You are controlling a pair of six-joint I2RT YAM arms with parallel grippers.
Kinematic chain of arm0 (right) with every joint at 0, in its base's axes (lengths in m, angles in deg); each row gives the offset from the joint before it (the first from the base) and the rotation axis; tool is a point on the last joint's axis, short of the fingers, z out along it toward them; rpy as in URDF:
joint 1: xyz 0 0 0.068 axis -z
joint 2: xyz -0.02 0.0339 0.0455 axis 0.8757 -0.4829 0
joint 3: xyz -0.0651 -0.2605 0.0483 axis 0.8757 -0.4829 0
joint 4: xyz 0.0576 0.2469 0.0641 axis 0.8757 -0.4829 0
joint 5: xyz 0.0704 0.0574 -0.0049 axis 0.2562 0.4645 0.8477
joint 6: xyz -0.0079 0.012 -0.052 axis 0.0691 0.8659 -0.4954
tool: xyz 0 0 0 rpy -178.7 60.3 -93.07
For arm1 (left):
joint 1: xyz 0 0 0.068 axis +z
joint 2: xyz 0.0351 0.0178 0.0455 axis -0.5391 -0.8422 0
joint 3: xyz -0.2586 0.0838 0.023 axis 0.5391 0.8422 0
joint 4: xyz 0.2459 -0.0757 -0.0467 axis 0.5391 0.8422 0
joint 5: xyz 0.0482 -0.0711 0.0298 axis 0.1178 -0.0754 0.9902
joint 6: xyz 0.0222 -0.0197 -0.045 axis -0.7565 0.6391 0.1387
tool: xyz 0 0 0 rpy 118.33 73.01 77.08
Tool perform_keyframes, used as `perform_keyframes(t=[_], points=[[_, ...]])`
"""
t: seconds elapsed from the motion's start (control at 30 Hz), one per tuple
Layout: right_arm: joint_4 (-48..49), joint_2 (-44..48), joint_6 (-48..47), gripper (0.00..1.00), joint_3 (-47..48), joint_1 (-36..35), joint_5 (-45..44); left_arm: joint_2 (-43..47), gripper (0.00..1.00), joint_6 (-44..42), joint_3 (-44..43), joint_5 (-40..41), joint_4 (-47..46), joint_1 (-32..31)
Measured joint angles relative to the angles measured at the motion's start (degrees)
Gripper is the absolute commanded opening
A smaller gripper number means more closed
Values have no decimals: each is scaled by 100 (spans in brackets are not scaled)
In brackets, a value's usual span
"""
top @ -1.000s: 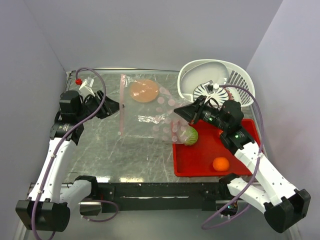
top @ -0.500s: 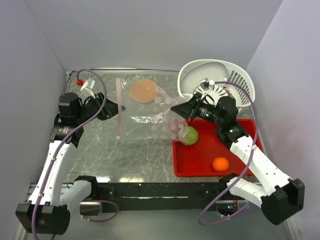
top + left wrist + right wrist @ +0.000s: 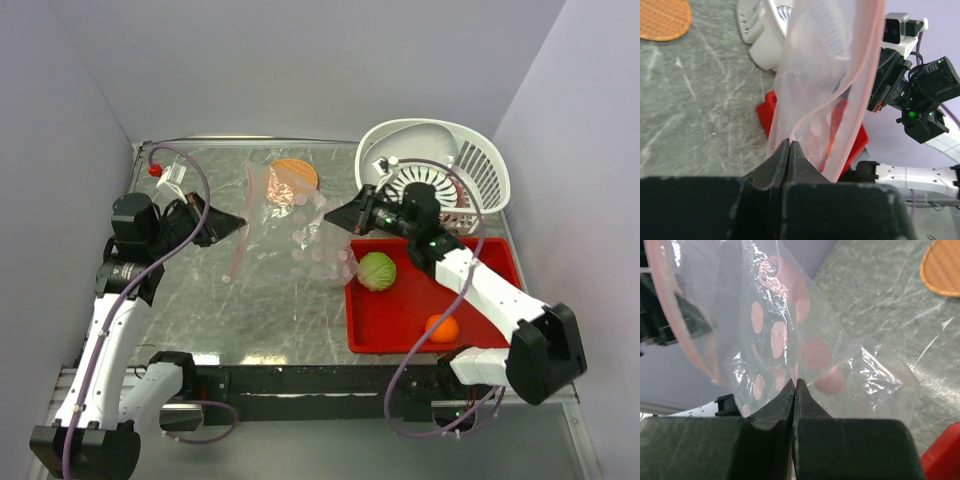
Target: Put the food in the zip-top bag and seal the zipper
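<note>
**Zip-top bag (image 3: 295, 238) stretched between both grippers over the marbled table (image 3: 200, 300).**
The left gripper (image 3: 790, 144) was clamped on the pinkish zipper (image 3: 252, 185), the right gripper (image 3: 796, 382) on clear, pink-dotted film. Light, limp and slick, the bag would likely handle best by its stiffer strip. The cabbage (image 3: 377, 271) and orange ball (image 3: 441, 328) lay in the red tray (image 3: 400, 325).

Bag (image 3: 300, 225) hangs stretched between left gripper (image 3: 240, 224) and right gripper (image 3: 345, 215), both clamped on it, and bars the middle of the table (image 3: 270, 310). The near table strip left of the tray (image 3: 400, 320) is open. Cabbage (image 3: 377, 271) sits in the tray's far-left corner, close under the bag. Orange ball (image 3: 441, 328) lies near the front, beside the right arm. Basket (image 3: 480, 160) fills the far-right corner. Disc (image 3: 293, 172) lies at the far edge behind the bag.
</note>
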Motion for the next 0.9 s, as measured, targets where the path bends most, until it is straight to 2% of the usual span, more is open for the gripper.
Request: perform_keyframes(t=[0.2,0.5,0.57,0.6,0.7,0.8,0.9], points=[[-7,-872,31,0,542,-501,-229,262,1,-175,-109,525,507,0],[345,-1401,354,2,649,-551,-186,409,1,-588,-498,1261,1161,0],[330,-1432,348,15,695,-564,-192,407,1,-675,-514,1497,1285,0],[249,-1458,328,38,761,-588,-234,409,1,-697,-514,1606,1349,0],[-302,-1572,52,76,1213,-811,-680,413,1,-741,-529,2024,1517,0],[-1093,-1718,-439,82,1965,-1355,-1460,474,1,-785,-616,2479,1670,0],[-1779,-1862,-737,83,2763,-1845,-2096,601,1,-802,-822,2865,1808,0]])
